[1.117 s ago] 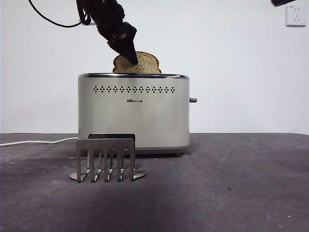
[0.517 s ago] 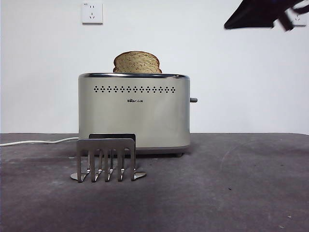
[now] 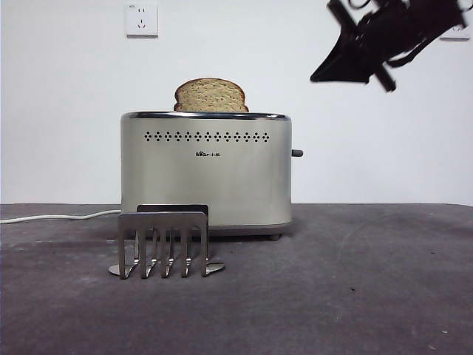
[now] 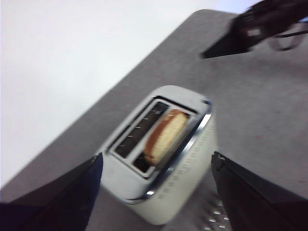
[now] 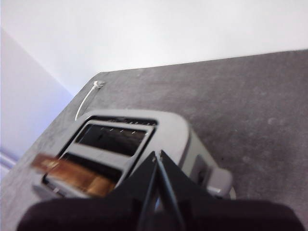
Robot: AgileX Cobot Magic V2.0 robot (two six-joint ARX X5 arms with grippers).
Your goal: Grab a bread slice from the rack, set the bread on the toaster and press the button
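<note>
Right gripper (image 3: 319,76) hangs with its two jaws pressed together and empty, high above and to the side of the one toaster (image 3: 206,170), on the side of its one button (image 3: 296,153). Left gripper (image 4: 156,166), jaws wide apart and empty, is up over the toaster. One slice of bread (image 3: 211,96) stands in what looks, through blur, like the slot nearer the single rack (image 3: 163,242), the other slot bare.

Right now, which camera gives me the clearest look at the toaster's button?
The front view: the button juts sharply in profile from the toaster on its narrow side, with the right gripper high above it. The right wrist view shows it blurred, close beside the shut jaws. The left wrist view doesn't show it.
</note>
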